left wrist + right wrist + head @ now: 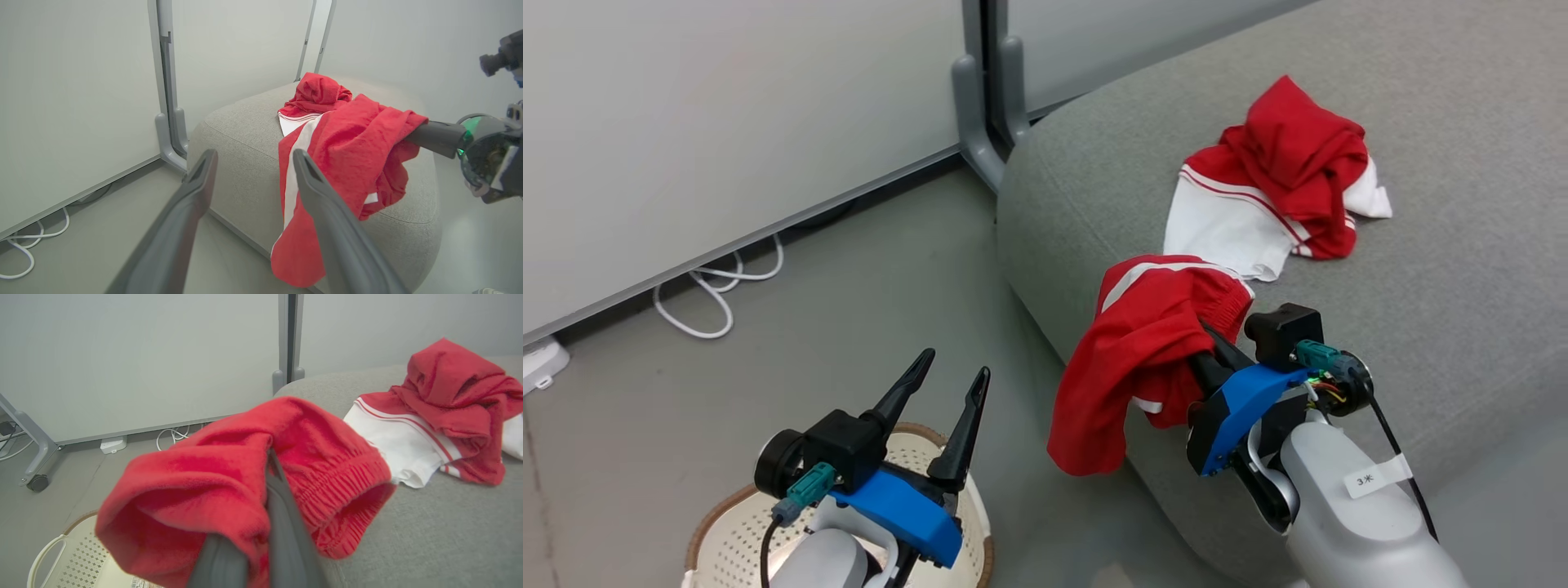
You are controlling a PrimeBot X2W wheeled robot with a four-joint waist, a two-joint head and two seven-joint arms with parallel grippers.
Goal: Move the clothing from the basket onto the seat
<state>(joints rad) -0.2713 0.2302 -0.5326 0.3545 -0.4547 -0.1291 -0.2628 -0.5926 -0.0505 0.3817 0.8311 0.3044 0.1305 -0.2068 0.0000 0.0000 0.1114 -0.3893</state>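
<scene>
**Head view.** The right gripper, at 4 o'clock, has its two long dark fingers pressed together on the soft red fabric shorts, which have a white side stripe and a gathered elastic waistband. The fingertips are buried in the cloth near that waistband. The shorts hang in the air over the rounded 8 o'clock edge of the large light-grey upholstered seat. The waistband end is held above the cushion's top, and the other end hangs down past the cushion's side toward the grey floor.

At 1 o'clock from the shorts, a crumpled soft red fabric top with a large white panel edged by thin red stripes lies wholly on the seat. Whether the two garments touch cannot be told.

The left gripper, at 7 o'clock, has its fingers spread wide apart and grips nothing. It hangs above the small cream-white perforated plastic basket with a brown woven-look rim, which stands on the floor at 7 o'clock from the shorts.

At 9 o'clock, a looped white cable lies along the foot of a pale-grey partition panel. At 12 o'clock, a grey upright post stands just beside the seat's corner.

**Right wrist view.** The closed fingers emerge from folds of the shorts, and the basket shows at 7 o'clock.
</scene>
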